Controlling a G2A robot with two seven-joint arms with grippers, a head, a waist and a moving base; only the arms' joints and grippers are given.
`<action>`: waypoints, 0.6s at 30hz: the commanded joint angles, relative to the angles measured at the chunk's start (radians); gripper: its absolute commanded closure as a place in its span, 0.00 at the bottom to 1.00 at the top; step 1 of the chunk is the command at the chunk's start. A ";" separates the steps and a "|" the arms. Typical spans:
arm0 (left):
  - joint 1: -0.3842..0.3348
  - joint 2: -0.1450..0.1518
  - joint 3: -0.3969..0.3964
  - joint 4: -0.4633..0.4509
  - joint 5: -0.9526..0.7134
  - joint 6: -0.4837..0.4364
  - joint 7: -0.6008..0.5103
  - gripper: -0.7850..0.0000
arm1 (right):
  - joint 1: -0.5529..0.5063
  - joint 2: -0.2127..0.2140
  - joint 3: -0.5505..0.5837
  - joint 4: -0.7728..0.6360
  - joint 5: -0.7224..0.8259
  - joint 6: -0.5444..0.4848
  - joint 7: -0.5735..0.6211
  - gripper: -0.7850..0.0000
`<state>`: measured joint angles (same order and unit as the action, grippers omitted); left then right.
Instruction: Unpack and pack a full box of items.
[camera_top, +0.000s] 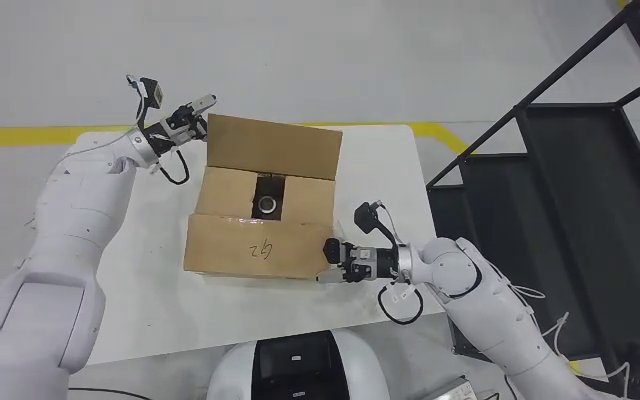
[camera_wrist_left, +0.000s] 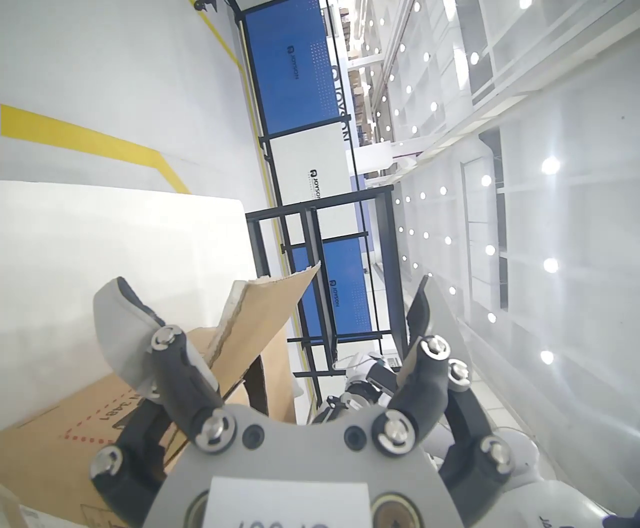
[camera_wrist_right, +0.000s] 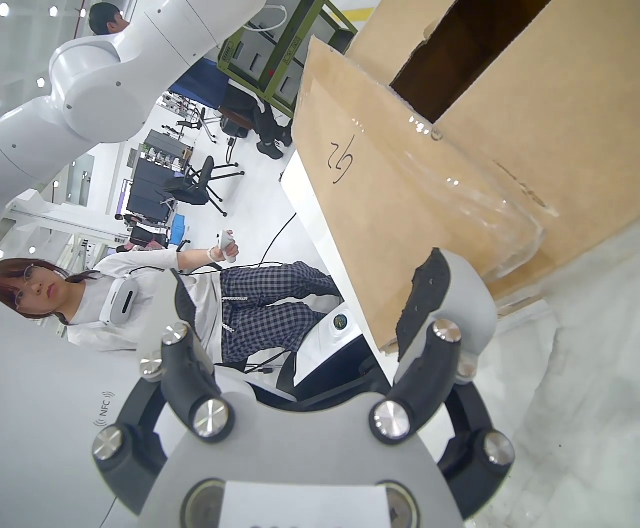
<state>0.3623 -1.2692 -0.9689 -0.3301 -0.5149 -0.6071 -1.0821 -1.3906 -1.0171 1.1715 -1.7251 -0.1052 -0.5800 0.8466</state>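
Left gripper (camera_top: 203, 103) stood spread at the far flap (camera_top: 275, 145) corner of the cardboard box (camera_top: 225, 190); right gripper (camera_top: 331, 250), likewise unclenched, sat beside the near flap (camera_top: 250, 250), possibly touching it.

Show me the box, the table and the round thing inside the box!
box (camera_top: 255, 248), top view, on its near flap with the writing.
table (camera_top: 160, 290), top view, on the bare white top beside the box.
round thing (camera_top: 268, 206), top view, on its middle, down in the box's opening.

One cardboard box (camera_top: 262, 215) is sitting on one table (camera_top: 380, 160); one round dark item (camera_top: 268, 206) is showing inside it.
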 joint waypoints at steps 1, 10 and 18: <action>-0.001 0.001 -0.016 0.005 -0.041 -0.011 -0.067 0.00 | 0.005 -0.001 -0.009 0.002 -0.009 0.007 -0.003 0.00; 0.044 0.046 -0.051 -0.157 -0.076 0.082 -0.213 0.00 | 0.040 -0.007 -0.047 0.026 -0.061 0.044 -0.032 0.00; 0.149 0.117 -0.085 -0.383 -0.077 0.190 -0.321 0.00 | 0.053 -0.009 -0.058 0.024 -0.094 0.063 -0.064 0.00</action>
<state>0.4979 -1.1611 -1.0503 -0.6879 -0.5937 -0.4290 -1.3923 -1.3370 -1.0265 1.1110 -1.6988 -0.1975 -0.5173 0.7864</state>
